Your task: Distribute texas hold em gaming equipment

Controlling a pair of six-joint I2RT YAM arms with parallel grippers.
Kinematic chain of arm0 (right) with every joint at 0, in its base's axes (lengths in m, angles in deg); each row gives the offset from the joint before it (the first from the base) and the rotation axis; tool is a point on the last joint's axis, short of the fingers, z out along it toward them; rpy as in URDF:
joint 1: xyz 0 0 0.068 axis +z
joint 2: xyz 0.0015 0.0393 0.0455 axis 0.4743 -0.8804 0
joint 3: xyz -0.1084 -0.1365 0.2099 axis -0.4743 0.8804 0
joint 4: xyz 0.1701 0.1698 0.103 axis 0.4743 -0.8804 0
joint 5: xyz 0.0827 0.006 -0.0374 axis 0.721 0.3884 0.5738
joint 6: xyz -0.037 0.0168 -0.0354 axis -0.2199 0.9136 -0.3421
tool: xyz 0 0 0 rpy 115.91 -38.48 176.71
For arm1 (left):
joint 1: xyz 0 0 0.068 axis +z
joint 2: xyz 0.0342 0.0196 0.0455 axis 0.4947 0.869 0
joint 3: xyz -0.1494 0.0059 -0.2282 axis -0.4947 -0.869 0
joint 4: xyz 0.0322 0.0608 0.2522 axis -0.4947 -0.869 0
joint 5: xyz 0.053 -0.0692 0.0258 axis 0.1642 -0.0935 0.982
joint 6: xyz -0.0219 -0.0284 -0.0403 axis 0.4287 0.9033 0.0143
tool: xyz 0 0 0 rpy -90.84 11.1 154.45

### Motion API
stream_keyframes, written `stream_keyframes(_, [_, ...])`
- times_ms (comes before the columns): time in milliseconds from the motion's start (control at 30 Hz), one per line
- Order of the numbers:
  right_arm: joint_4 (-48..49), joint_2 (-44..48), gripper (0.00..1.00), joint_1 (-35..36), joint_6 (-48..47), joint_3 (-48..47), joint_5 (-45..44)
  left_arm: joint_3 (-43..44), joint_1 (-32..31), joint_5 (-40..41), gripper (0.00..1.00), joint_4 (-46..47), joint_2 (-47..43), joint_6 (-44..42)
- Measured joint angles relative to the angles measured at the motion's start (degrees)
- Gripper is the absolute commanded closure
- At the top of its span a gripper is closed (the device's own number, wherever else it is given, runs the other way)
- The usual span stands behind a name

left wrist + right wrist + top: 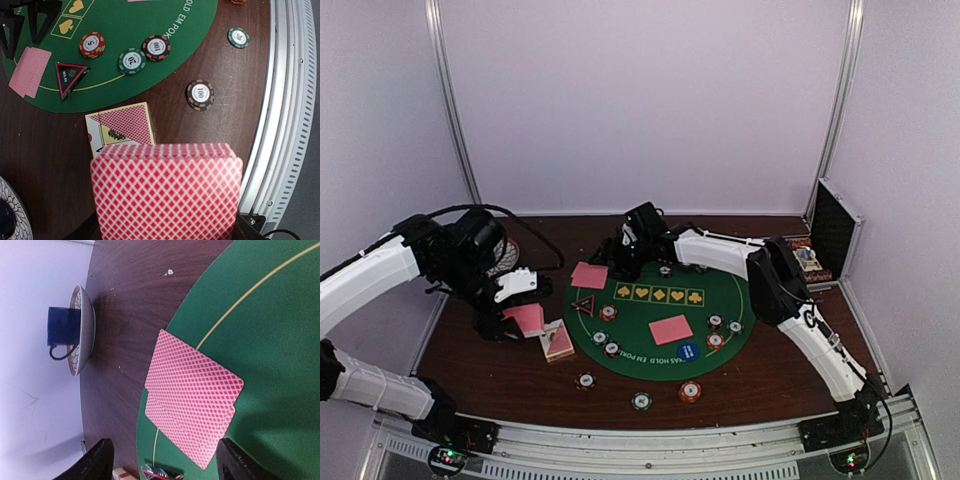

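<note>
My left gripper (520, 312) is shut on a deck of pink-backed cards (166, 192), held above the wooden table left of the green mat (660, 275). The deck hides its fingers in the wrist view. My right gripper (165, 465) is open, its fingers (97, 460) apart, just above two overlapping pink-backed cards (192, 402) lying at the mat's far left edge (589, 275). Another pink card pile (670, 329) lies mid-mat. Striped chips lie on the mat (92, 44) (131, 61) (156, 47) and on the wood (200, 94) (238, 37) (690, 391).
A card box (120, 125) lies on the wood below the held deck. A triangular marker (70, 77) and a blue button (688, 350) sit on the mat. A plate with a blue cup (82, 335) stands far left. The black-and-silver case (835, 230) stands open at the right.
</note>
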Motion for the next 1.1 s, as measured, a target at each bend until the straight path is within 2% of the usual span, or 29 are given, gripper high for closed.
stream_keyframes(167, [-3.74, 5.29, 0.12, 0.07, -3.82, 2.8, -0.98, -0.94, 0.0, 0.2, 1.0, -0.07, -0.83, 0.0])
stream_keyframes(333, [-4.44, 13.57, 0.01, 0.2, -6.4, 10.16, -1.51, -1.16, 0.0, 0.42, 1.0, -0.04, -1.29, 0.0])
stream_keyframes(667, [-2.34, 29.59, 0.01, 4.33, -8.31, 28.83, -1.7, -1.18, 0.0, 0.52, 1.0, -0.07, -1.42, 0.0])
stream_keyframes(900, [10.05, 38.12, 0.0, 9.94, -1.42, 45.68, 0.94, -1.18, 0.0, 0.44, 1.0, -0.07, -1.42, 0.0])
stream_keyframes(1100, [20.87, 38.73, 0.03, 14.62, 5.31, 51.6, 3.23, -1.14, 0.0, -0.28, 1.0, -0.09, -1.42, 0.07])
